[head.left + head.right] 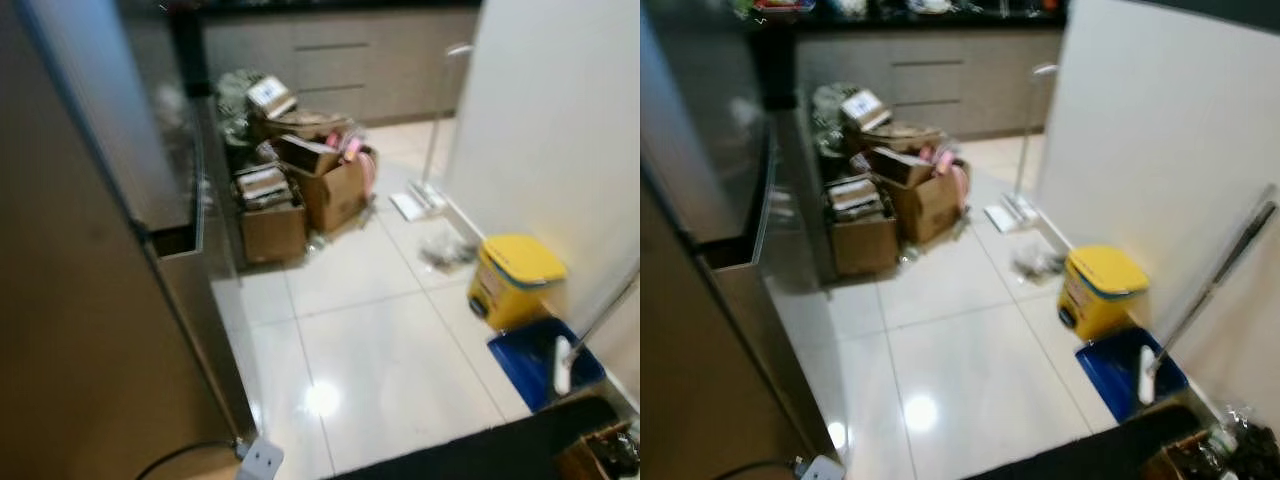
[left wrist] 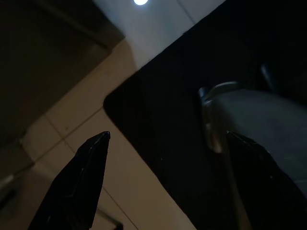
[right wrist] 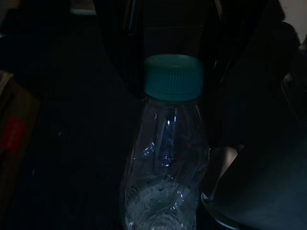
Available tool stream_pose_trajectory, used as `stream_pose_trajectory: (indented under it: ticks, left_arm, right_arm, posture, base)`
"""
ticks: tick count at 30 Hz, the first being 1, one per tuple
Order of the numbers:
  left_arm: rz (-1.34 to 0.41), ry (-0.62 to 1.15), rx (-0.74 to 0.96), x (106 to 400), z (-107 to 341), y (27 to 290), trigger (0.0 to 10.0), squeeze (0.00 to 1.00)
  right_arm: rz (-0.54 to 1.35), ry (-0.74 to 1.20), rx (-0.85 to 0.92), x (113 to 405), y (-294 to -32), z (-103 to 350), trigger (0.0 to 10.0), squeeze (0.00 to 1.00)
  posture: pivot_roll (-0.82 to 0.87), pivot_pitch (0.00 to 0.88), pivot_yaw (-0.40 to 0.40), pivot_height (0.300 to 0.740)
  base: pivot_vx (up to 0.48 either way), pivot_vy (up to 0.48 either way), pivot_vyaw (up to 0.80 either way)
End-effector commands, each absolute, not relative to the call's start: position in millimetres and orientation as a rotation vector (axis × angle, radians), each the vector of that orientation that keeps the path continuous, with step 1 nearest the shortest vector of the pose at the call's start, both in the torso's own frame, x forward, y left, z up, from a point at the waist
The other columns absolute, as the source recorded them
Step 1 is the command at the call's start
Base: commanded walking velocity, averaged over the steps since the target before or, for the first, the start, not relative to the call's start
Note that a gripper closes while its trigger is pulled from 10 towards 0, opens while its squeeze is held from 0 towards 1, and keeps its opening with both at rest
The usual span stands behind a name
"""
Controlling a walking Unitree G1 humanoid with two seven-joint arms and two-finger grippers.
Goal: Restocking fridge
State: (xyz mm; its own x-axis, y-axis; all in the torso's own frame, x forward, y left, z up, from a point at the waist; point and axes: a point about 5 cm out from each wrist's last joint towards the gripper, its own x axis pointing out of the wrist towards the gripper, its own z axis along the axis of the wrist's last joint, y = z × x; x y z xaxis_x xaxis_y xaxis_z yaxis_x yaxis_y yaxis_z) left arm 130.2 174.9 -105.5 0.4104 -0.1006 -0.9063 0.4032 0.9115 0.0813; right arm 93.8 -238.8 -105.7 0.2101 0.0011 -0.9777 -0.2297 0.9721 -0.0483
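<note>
While the head views are blurred, the fridge stands as a tall brownish-grey slab along the robot's left, its door closed. A white wall panel rises on the right, and pale glossy floor tiles run between them toward grey cabinet drawers at the far end. Stacked cardboard boxes, stuffed with clutter, sit at the fridge's far corner. A black mat lies at the near edge. Along the right wall are a yellow bin, a blue dustpan just nearer than it with a long handle leaning up the wall, and a white floor mop farther off. A white plug adapter with a dark cable lies by the fridge's near corner.

The left gripper hangs with its two black fingers spread wide and nothing between them; beyond its tips lie the mat's edge and beige tiles.

In the dark right wrist view, a clear plastic bottle extends straight out from the right gripper, long axis in line with the fingers, its green cap pointing back toward the wrist. The fingers themselves are hidden in shadow, so I cannot tell how they sit on it.
</note>
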Motion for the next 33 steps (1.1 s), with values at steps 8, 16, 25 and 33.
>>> stream_pose_trajectory:
  ticks: [8, 16, 25, 33]
  left_arm:
    - [-0.337, 1.178, 0.298, 113.7, -111.1, 175.1, 10.0, 0.00]
    - [-0.336, 1.180, 0.295, 113.4, -111.1, 175.2, 10.0, 0.00]
    - [-0.334, 1.186, 0.283, 111.3, -111.7, 174.5, 10.0, 0.00]
    - [-0.335, 1.187, 0.275, 111.0, -111.9, 173.4, 10.0, 0.00]
  right_arm:
    - [0.178, 1.365, -0.201, 92.7, -241.5, -105.0, 10.0, 0.00]
    - [0.185, 1.364, -0.195, 92.7, -240.6, -105.2, 10.0, 0.00]
    - [0.194, 1.369, -0.183, 92.0, -241.3, -104.9, 10.0, 0.00]
    - [0.205, 1.374, -0.174, 92.8, -242.6, -104.1, 10.0, 0.00]
  posture:
    - [0.01, 0.000, -0.069, 0.740]
    - [0.01, 0.000, -0.066, 0.740]
    - [0.01, 0.000, -0.067, 0.740]
    - [0.01, 0.000, -0.068, 0.740]
  base:
    - [0.000, 0.000, 0.77]
    - [0.000, 0.000, 0.77]
    - [0.000, 0.000, 0.77]
    - [0.000, 0.000, 0.77]
